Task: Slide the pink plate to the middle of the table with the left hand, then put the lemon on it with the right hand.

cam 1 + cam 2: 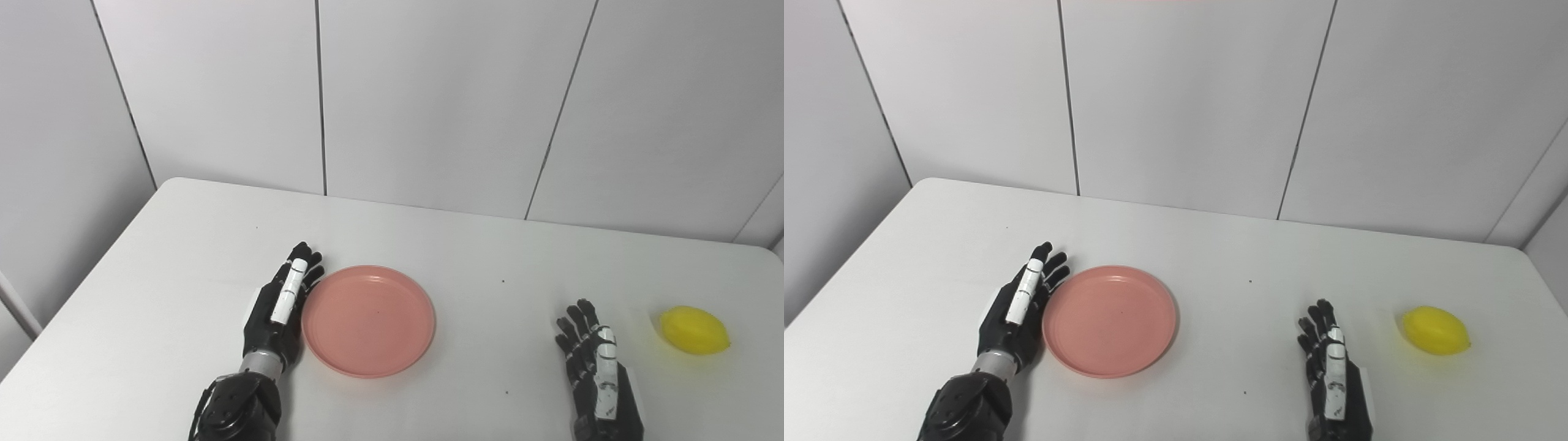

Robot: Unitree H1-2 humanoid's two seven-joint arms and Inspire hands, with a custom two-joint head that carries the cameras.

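While left hand (pixel 278 309) lies open against pink plate (pixel 368 320), right hand (pixel 597 367) open, lemon (pixel 694 330) nr.

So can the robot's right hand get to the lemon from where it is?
Probably yes. The right hand is open, with the lemon just off to its right, and only bare table lies between them. The pink plate is far over by the left hand.

Matt plastic pink plate (pixel 368 320), smooth white table (pixel 465 257).
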